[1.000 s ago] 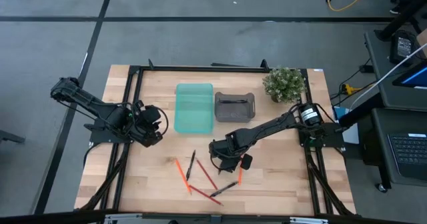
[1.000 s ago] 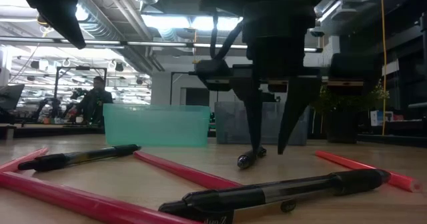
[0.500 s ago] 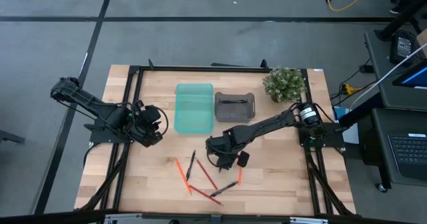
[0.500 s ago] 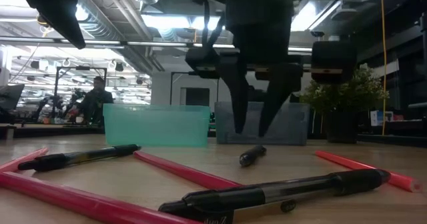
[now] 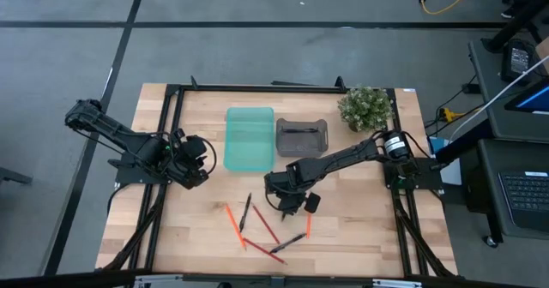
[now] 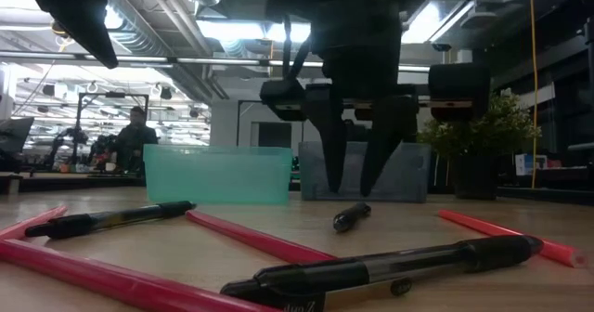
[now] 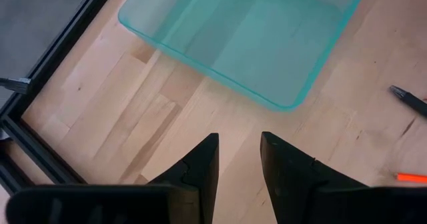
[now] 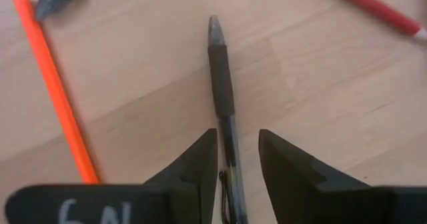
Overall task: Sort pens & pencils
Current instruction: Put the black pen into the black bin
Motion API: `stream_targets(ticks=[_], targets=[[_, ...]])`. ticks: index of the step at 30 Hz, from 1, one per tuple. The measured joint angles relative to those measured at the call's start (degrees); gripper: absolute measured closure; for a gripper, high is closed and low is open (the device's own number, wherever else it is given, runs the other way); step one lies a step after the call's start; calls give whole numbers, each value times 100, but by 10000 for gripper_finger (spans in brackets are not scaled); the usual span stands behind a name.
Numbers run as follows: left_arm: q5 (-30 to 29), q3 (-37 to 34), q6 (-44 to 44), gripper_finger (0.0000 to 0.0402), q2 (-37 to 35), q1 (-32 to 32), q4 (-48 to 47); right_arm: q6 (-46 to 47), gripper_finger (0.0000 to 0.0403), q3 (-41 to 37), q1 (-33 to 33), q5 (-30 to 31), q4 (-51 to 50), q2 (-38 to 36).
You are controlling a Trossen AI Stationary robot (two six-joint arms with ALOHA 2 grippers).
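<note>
I'm counting 3 black pens [image 5: 246, 213] lying loose on the table [image 5: 360, 237], plus 4 pencils [image 5: 232, 221], 2 orange and 2 red. Behind them, 2 bins are sitting: 1 teal bin [image 5: 249, 139], 1 grey bin [image 5: 319, 139]. Also 1 potted plant [image 5: 364, 108].

This looks like a big office or lab. Bare pipes [image 6: 176, 15] and long lights [image 6: 232, 29] run along the ceiling. A person [image 6: 130, 137] sits far back among desks. A laptop [image 5: 525, 194] sits beside the wooden table [image 5: 360, 237].
</note>
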Motion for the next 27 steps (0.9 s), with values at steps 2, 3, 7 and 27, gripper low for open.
stream_targets(ticks=[2, 3, 7, 27], targets=[[0, 0, -2, 296, 0, 0, 0, 9, 291, -29, -4, -2, 19, 1], [0, 0, -2, 296, 0, 0, 0, 7, 291, -76, -2, -9, 98, -1], [-2, 0, -2, 296, 0, 0, 2, 11, 291, -284, 0, -5, 181, 1], [-4, 0, -68, 296, 0, 0, 9, 263, 326, -448, -4, 27, 523, 1]])
